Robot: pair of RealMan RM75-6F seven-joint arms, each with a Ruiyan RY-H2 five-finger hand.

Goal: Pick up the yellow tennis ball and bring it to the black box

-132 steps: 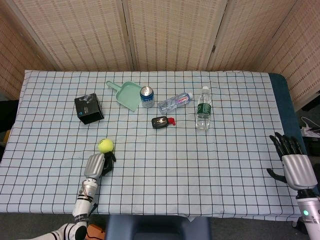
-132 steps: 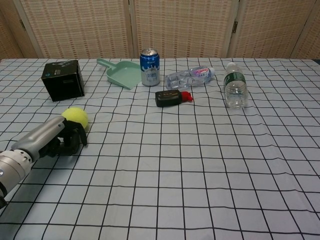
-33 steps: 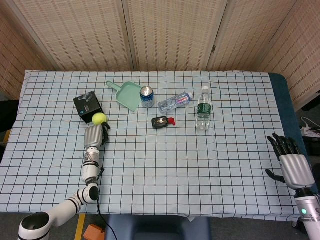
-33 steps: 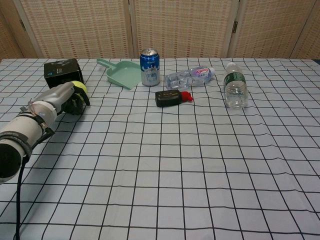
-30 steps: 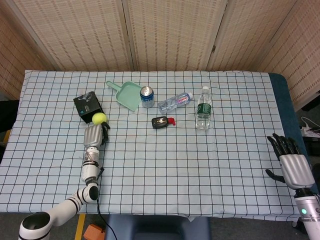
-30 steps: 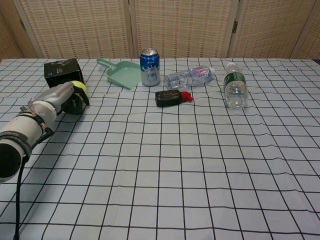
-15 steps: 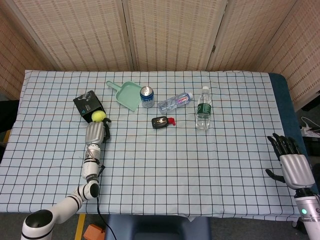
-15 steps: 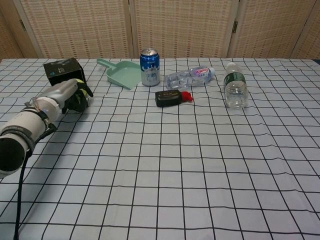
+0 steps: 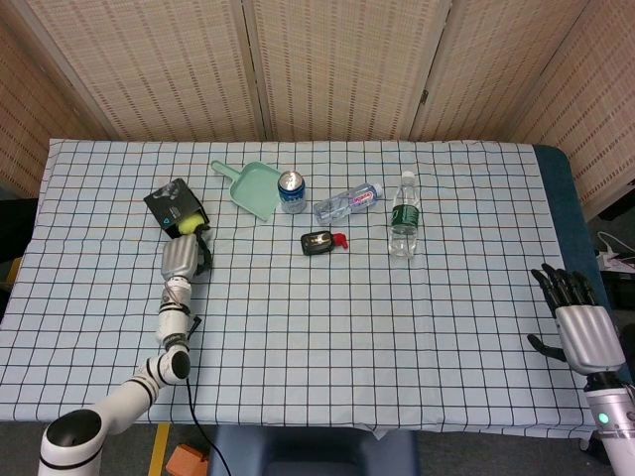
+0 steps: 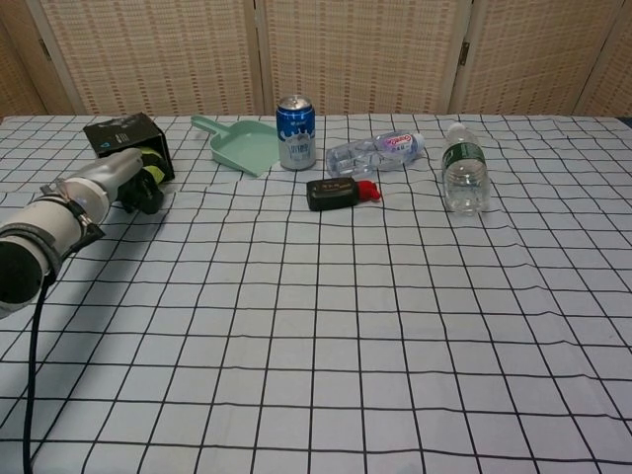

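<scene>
The yellow tennis ball (image 9: 186, 225) sits in the curled fingers of my left hand (image 9: 182, 256), partly inside the open near side of the black box (image 9: 170, 202) at the table's far left. In the chest view my left hand (image 10: 122, 179) covers most of the ball (image 10: 150, 169), leaving only a yellow sliver showing in the box's opening. The box stands slightly skewed to the cloth's grid. My right hand (image 9: 580, 322) hangs off the table's right edge, fingers spread, holding nothing; it does not show in the chest view.
Behind the middle of the table are a green dustpan (image 9: 253, 188), a blue can (image 9: 291, 191), a lying water bottle (image 9: 347, 201) and an upright bottle (image 9: 402, 215). A small black device with a red end (image 9: 322, 241) lies in front of them.
My left hand carried the ball farther up and left until it went partly into the black box, and the box has turned a little. My right hand has not moved.
</scene>
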